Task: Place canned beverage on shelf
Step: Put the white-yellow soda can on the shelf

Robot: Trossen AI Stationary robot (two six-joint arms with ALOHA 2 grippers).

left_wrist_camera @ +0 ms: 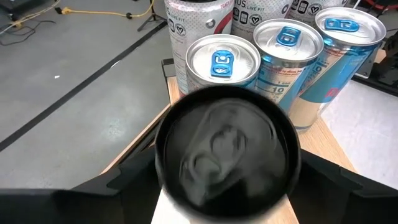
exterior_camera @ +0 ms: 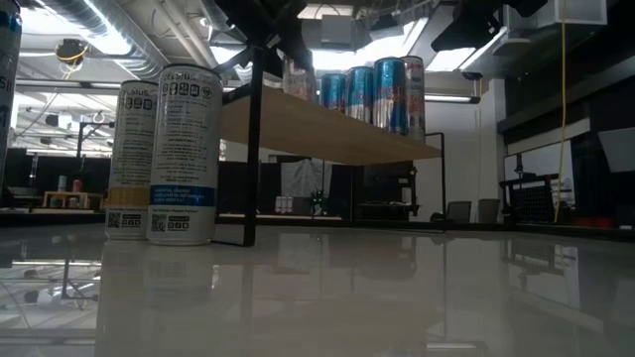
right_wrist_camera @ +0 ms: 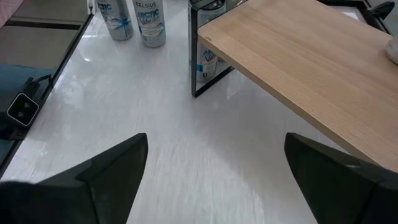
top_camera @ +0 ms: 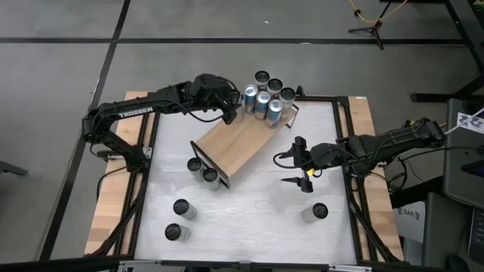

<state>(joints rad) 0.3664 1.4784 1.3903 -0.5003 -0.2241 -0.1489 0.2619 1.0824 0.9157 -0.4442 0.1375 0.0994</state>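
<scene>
The shelf (top_camera: 236, 143), a light wooden board on black frame ends, lies slantwise at the table's middle. Three blue-and-silver cans (top_camera: 262, 103) stand on its far end (left_wrist_camera: 292, 37). A dark-topped can (left_wrist_camera: 227, 152) stands next to them, between the fingers of my left gripper (top_camera: 228, 113), which is shut on it. In the high view that gripper hides the can. My right gripper (top_camera: 302, 172) hangs open over the bare table to the right of the shelf (right_wrist_camera: 298, 56), with nothing between its fingers (right_wrist_camera: 112, 168). My left gripper pinches the dark-topped can by its two opposite sides (left_wrist_camera: 160, 163), just below the rim, between its two fingers (left_wrist_camera: 130, 180). The fingers come slanting down from the table's far left. The can stands upright over the shelf board (left_wrist_camera: 333, 146); its base is hidden by the can itself.
More cans (top_camera: 275, 85) stand on the shelf's far end. Two cans (top_camera: 203, 170) stand by the shelf's near end, two (top_camera: 178, 219) at the near left and one (top_camera: 319, 211) at the near right. Bare tabletop lies between them.
</scene>
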